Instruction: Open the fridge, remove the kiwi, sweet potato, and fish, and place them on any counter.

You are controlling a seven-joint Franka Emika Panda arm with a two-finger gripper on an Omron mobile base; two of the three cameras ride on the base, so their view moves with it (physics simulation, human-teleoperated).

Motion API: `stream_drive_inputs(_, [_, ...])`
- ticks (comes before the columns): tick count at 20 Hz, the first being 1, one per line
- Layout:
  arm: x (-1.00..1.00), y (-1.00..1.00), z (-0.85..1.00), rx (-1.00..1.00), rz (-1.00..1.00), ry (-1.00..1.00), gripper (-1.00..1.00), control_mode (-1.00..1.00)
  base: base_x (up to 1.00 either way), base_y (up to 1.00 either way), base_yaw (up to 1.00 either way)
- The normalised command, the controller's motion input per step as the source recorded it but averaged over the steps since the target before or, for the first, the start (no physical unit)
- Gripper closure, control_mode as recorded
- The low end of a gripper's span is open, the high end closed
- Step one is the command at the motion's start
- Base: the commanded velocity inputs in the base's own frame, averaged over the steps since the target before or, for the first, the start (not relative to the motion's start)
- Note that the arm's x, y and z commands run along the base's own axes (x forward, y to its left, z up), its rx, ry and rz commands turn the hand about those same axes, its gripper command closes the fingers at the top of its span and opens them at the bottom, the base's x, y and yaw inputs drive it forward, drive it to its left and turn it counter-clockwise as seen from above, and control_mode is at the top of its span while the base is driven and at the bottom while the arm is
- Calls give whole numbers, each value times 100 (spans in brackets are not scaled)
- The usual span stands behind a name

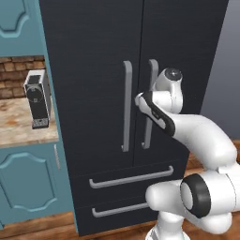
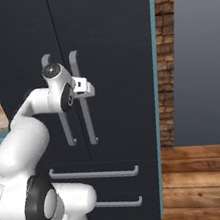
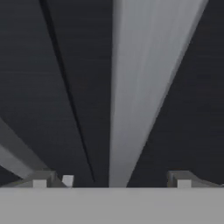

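Fridge (image 1: 93, 70) doors both closed, nothing out yet. Gripper (image 3: 111, 181) spread wide, straddling the right door handle (image 3: 140, 87), not yet clamped. Kiwi, sweet potato and fish presumably inside. Counter (image 1: 18, 122) left of fridge. All steps remain.

You are looking at a rendered home kitchen. A tall black fridge (image 1: 117, 93) with two doors, long grey bar handles (image 1: 126, 105) and two lower drawers (image 1: 131, 178) fills the middle of both base views. To its left you see teal cabinets (image 1: 28, 183) with arched panel fronts, a beige marbled counter (image 1: 18, 124) and a red-brown brick backsplash (image 1: 14, 77). A small black and silver appliance (image 1: 37, 99) stands on that counter. Wood plank flooring (image 2: 204, 177) and a plain grey wall (image 2: 199, 56) lie to the right.
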Motion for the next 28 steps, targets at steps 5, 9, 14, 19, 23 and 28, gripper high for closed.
stream_drive_inputs(5, [30, -2, -12, 0, -1, -19, -100, -100, 0, 0, 0])
stream_drive_inputs(9, [51, -16, -13, 0, -3, -12, -100, -100, 0, 0, 0])
stream_drive_inputs(14, [54, -11, -11, 0, -2, -5, -100, -100, 0, 0, 0])
stream_drive_inputs(19, [-9, -26, -3, 1, -1, -4, 100, -100, 0, 0, 0])
stream_drive_inputs(23, [-97, -85, 18, 9, -7, -4, 100, -100, 0, 0, 0])
stream_drive_inputs(28, [-100, -100, 28, 15, -6, -7, 100, -100, 0, 0, 0])
